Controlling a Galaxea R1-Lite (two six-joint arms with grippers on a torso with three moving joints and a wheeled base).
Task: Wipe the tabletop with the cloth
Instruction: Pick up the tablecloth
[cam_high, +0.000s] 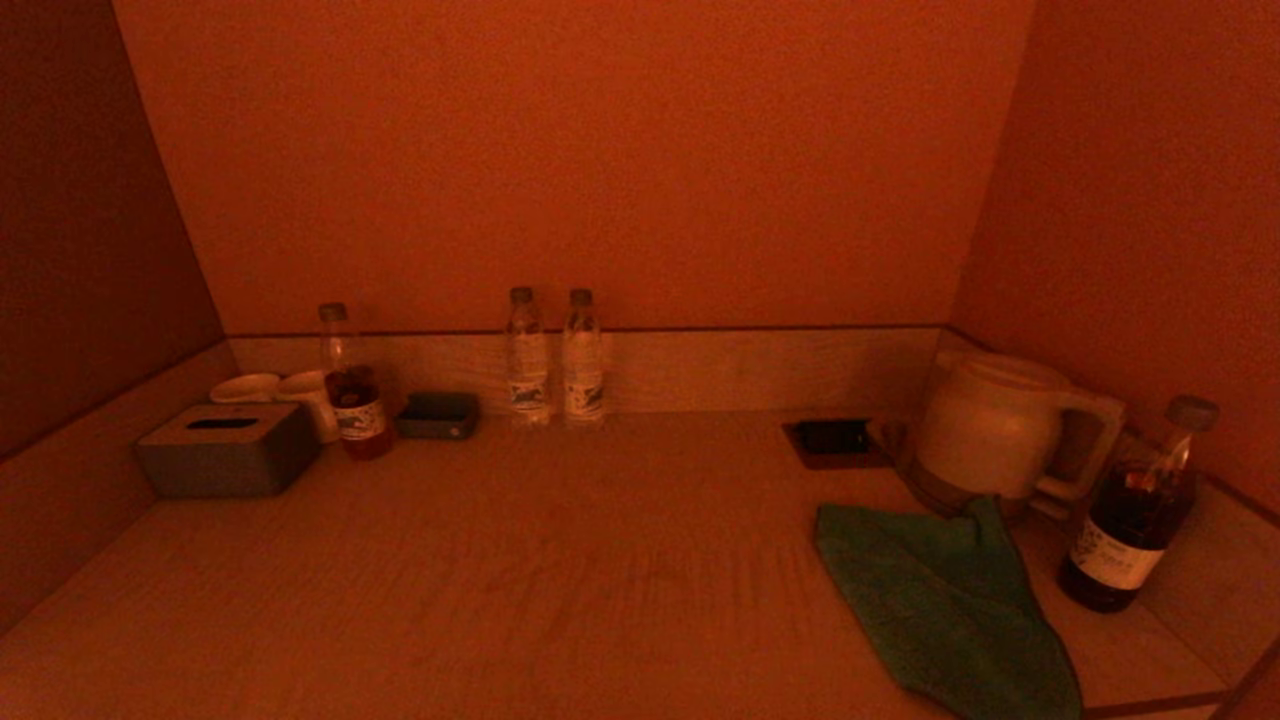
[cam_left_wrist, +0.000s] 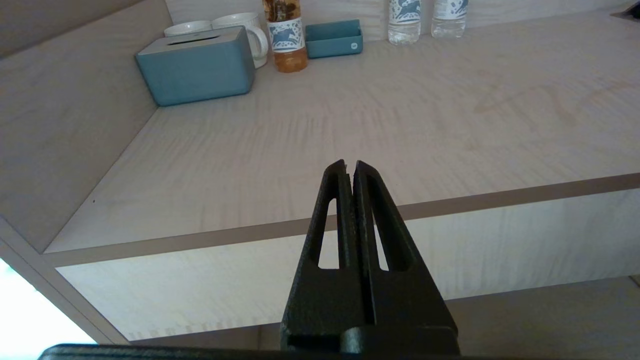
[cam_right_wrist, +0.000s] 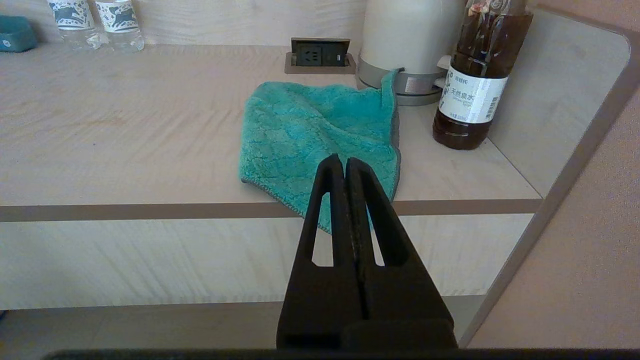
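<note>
The green cloth (cam_high: 940, 600) lies flat on the pale wood-grain tabletop (cam_high: 560, 560) at the front right, one corner against the kettle and its near corner hanging over the front edge. It also shows in the right wrist view (cam_right_wrist: 320, 130). My right gripper (cam_right_wrist: 345, 161) is shut and empty, held in front of and below the table's front edge, pointing at the cloth's near corner. My left gripper (cam_left_wrist: 349, 164) is shut and empty, held before the front edge on the left side (cam_left_wrist: 350, 115). Neither gripper shows in the head view.
A pale kettle (cam_high: 985, 430) and a dark bottle (cam_high: 1135, 510) stand at the right, a socket plate (cam_high: 830, 440) beside them. Two water bottles (cam_high: 555, 360) stand at the back. A grey tissue box (cam_high: 225, 450), cups (cam_high: 275, 390), a tea bottle (cam_high: 350, 390) and small tray (cam_high: 438, 415) are back left.
</note>
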